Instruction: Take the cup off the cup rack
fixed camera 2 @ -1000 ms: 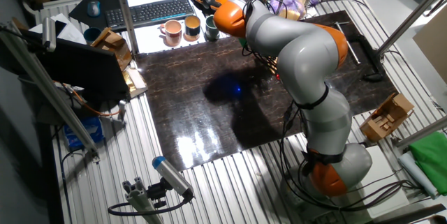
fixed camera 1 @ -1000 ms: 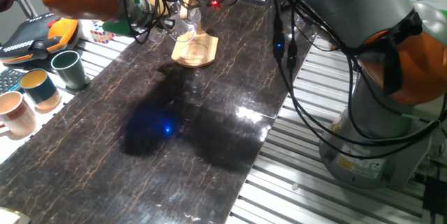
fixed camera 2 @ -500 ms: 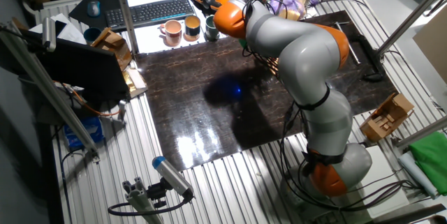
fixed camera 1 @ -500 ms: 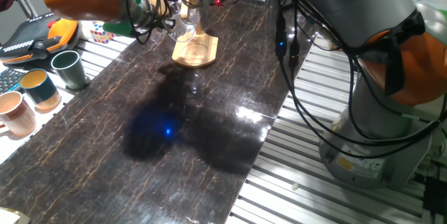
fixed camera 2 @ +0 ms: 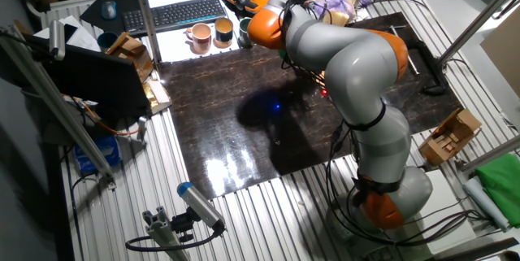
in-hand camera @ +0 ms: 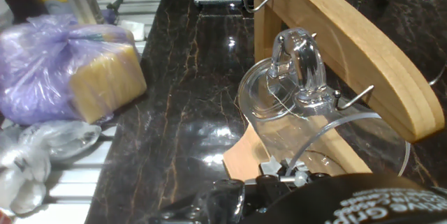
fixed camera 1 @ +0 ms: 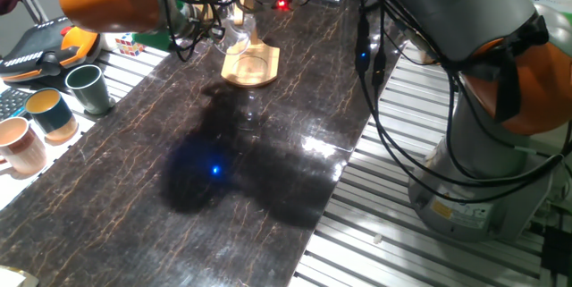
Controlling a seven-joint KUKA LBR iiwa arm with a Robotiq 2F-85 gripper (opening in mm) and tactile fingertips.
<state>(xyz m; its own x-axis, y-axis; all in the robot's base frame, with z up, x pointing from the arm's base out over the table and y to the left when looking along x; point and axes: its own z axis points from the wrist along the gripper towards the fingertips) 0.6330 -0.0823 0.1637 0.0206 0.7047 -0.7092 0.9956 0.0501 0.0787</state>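
three mugs (fixed camera 1: 54,113) in a row; keyboard (fixed camera 2: 175,13) — beyond them

Grey arm (fixed camera 2: 357,58) w/ orange joints, black cables.

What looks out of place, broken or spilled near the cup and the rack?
Nothing stands out. The clear cup hangs unbroken on the wooden rack, whose base lies flat on the dark table. No spill shows around them.

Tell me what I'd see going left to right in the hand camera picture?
Purple bag with a yellow block inside → dark marble table → clear cup → wooden cup rack.
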